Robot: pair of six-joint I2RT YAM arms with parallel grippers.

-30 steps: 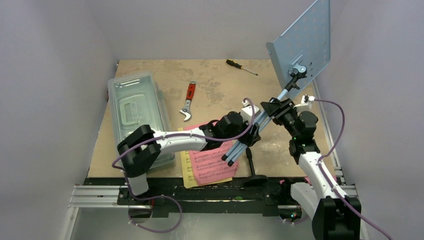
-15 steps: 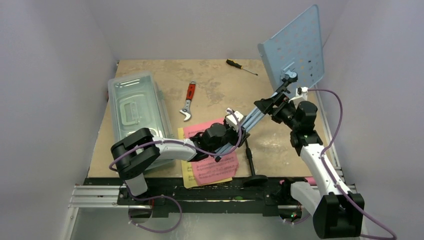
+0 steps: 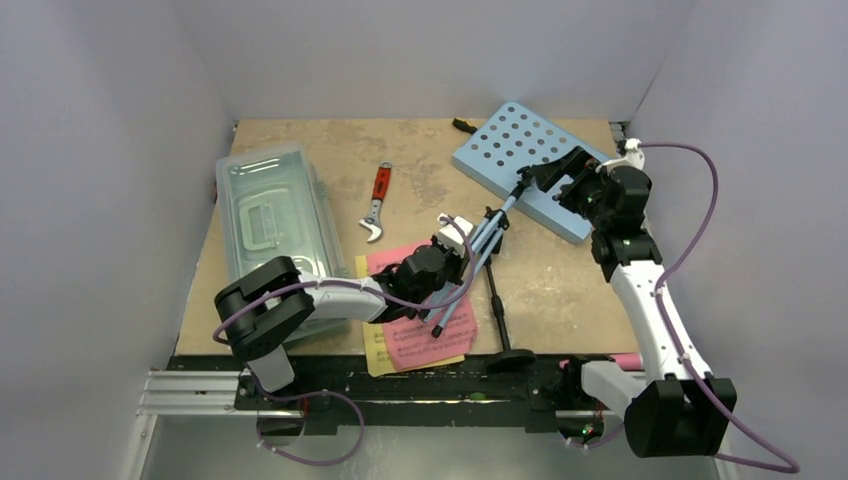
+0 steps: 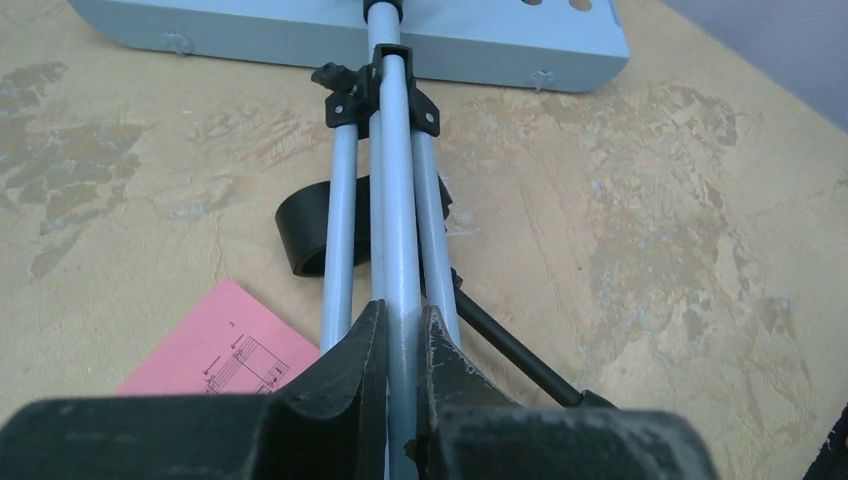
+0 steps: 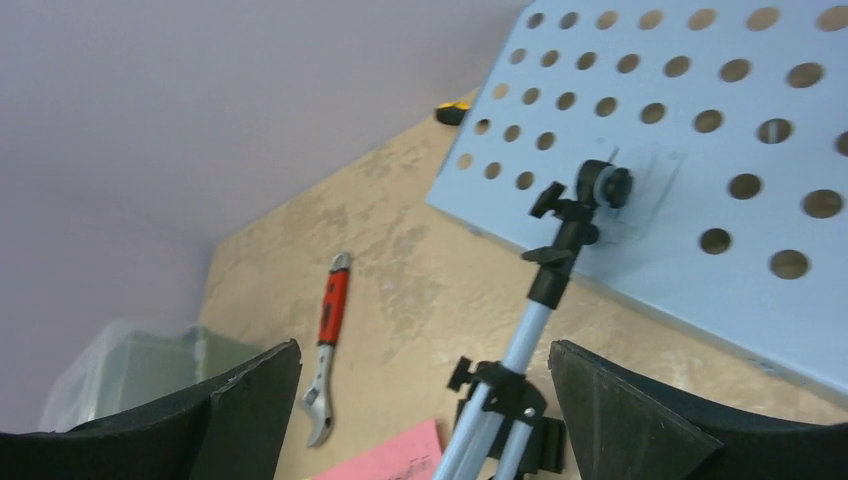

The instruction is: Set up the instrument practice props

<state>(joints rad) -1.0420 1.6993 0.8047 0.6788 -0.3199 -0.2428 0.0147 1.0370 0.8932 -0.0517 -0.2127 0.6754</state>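
Note:
The light blue music stand lies tipped over, its perforated plate [image 3: 528, 168] flat on the table at the back right and its folded tripod legs [image 3: 462, 285] pointing to the front. My left gripper [image 3: 460, 268] is shut on the middle tube [image 4: 402, 300] of the tripod. My right gripper [image 3: 558, 172] is open and empty above the pole near the plate [image 5: 680, 130]. Pink page [image 3: 432, 325] and yellow page [image 3: 375, 352] lie under the legs. The black mic stand, with its base [image 3: 512, 358] and rod [image 4: 510, 345], lies beside them. A bit of the pink toy microphone [image 3: 625, 360] shows at the front right.
A clear lidded box [image 3: 272, 225] stands at the left. A red-handled wrench [image 3: 377, 200] lies mid-table and also shows in the right wrist view [image 5: 330, 320]. A screwdriver [image 3: 464, 125] lies at the back, partly under the plate. Walls close in on both sides.
The stand has come down from a raised tilt. Its plate now lies flat on the table. My right gripper has let go of the pole and drawn back. My left gripper moved left with the legs.

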